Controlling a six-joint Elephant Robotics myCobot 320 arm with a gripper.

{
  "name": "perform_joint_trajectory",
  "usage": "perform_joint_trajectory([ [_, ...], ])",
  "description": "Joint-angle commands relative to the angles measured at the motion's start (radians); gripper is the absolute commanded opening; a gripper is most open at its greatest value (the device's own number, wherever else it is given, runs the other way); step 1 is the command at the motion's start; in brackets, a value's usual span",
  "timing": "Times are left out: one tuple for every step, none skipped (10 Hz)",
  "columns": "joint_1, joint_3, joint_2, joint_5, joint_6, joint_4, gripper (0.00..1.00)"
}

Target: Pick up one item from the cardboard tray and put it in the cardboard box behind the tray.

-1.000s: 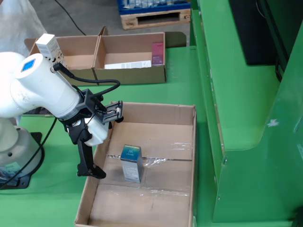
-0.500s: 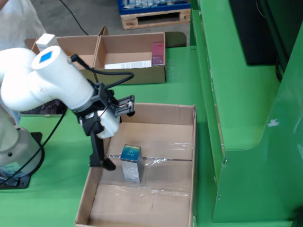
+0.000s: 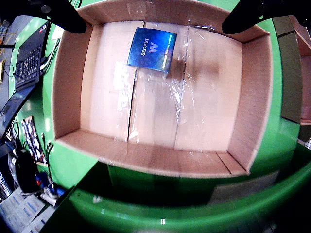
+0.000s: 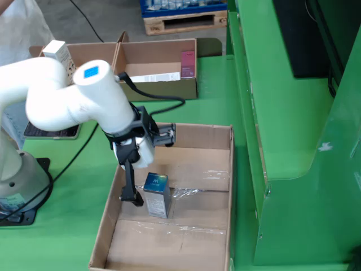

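Note:
A small blue box stands upright in the middle of the open cardboard tray. In the wrist view the blue box shows its top, printed "SECRET", near the upper wall of the tray. My gripper hangs over the tray's left part, open wide. One black finger reaches down just left of the box, apart from it. Both black fingertips show at the top corners of the wrist view with nothing between them. The cardboard box with two compartments sits behind the tray.
The right compartment holds a flat white pack and a maroon pack; a white carton stands at the left one. A raised green ledge runs along the right. The arm's base is at the left, a laptop beside it.
The arm has swung to the right, from the tray's left edge to over its inside. The lower finger now hangs close beside the blue box. The box has not moved.

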Motion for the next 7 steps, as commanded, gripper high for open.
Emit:
perform_joint_trajectory([
  [0.003, 0.237, -0.048, -0.002, 0.004, -0.024, 1.00],
  [-0.012, 0.312, -0.129, 0.020, -0.005, -0.036, 1.00],
  [-0.012, 0.312, -0.129, 0.020, -0.005, -0.036, 1.00],
  [-0.016, 0.334, -0.155, 0.025, -0.007, -0.038, 1.00],
  [-0.020, 0.341, -0.175, 0.032, -0.013, -0.030, 1.00],
  [-0.020, 0.381, -0.203, 0.032, -0.011, -0.054, 1.00],
  [-0.020, 0.379, -0.208, 0.035, -0.011, -0.050, 1.00],
])
